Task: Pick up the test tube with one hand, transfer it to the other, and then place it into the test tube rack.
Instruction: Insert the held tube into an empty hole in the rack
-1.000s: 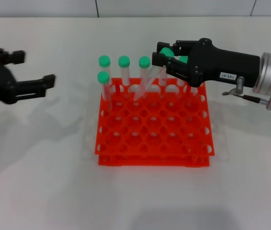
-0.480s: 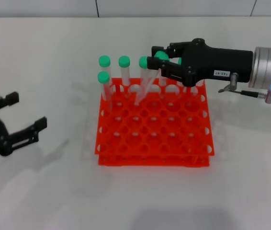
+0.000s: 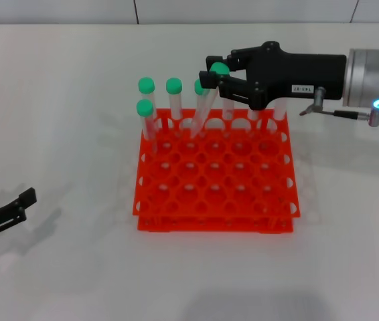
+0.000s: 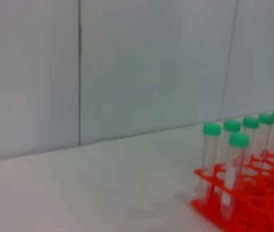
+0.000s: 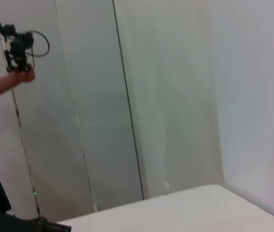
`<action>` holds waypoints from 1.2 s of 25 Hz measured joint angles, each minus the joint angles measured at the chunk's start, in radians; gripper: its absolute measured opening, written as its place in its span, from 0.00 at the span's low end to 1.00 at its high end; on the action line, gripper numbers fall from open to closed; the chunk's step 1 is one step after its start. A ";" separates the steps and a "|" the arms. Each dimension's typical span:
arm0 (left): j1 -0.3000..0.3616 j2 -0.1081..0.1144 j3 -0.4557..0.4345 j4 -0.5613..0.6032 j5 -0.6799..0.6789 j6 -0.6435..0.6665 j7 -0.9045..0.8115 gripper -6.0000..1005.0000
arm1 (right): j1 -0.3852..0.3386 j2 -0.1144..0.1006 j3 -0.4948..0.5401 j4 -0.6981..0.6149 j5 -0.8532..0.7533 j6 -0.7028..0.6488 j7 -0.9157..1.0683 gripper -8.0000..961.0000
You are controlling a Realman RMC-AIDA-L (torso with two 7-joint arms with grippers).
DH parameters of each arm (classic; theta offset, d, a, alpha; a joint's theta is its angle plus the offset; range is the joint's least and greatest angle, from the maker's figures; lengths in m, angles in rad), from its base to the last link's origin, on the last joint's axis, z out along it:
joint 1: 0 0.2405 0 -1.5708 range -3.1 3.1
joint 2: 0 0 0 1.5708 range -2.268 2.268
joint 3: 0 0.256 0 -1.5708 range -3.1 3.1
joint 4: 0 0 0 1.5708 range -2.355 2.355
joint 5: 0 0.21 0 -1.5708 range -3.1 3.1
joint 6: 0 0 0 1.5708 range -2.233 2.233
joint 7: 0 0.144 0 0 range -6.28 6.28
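Observation:
My right gripper [image 3: 209,72], black with a white label, hovers over the far row of the orange test tube rack [image 3: 216,200]. It is shut on the green cap of a clear test tube [image 3: 201,110]. The tube hangs tilted, with its lower end at a hole in the far part of the rack. My left gripper [image 3: 10,182], black and unlabelled, is open and empty low at the front left of the table, far from the rack. The left wrist view shows the rack's corner [image 4: 209,210].
Several other green-capped tubes [image 3: 146,85] stand in the rack's far rows, close beside the held tube; they also show in the left wrist view [image 4: 212,129]. A wall rises behind the table. A person's hand with a device [image 5: 20,58] shows far off in the right wrist view.
My left gripper has pulled back from beside the rack toward the front left, empty. My right gripper has shifted a little left and farther back with the tube.

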 joint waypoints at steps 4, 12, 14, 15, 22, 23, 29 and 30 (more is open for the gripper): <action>-0.001 0.001 -0.010 -0.008 0.013 -0.002 -0.006 0.89 | 0.018 0.002 -0.001 -0.038 -0.046 0.022 0.047 0.28; -0.010 0.002 -0.040 -0.003 0.065 0.000 -0.044 0.89 | 0.091 0.007 -0.012 -0.060 -0.121 0.052 0.142 0.27; -0.011 0.001 -0.040 -0.003 0.075 -0.001 -0.049 0.89 | 0.101 0.008 -0.023 -0.063 -0.123 0.078 0.162 0.28; -0.012 0.001 -0.041 -0.002 0.078 -0.002 -0.051 0.89 | 0.105 0.008 -0.028 -0.065 -0.123 0.092 0.172 0.28; -0.013 0.002 -0.047 -0.002 0.081 -0.003 -0.054 0.89 | 0.112 0.010 -0.053 -0.066 -0.125 0.116 0.200 0.28; -0.014 0.002 -0.050 -0.002 0.081 -0.002 -0.054 0.89 | 0.114 0.011 -0.063 -0.066 -0.125 0.123 0.203 0.28; -0.015 0.003 -0.059 0.001 0.091 0.005 -0.056 0.89 | 0.118 0.017 -0.108 -0.066 -0.121 0.167 0.204 0.27; -0.019 0.003 -0.062 0.001 0.101 0.005 -0.056 0.89 | 0.118 0.018 -0.111 -0.066 -0.121 0.170 0.203 0.27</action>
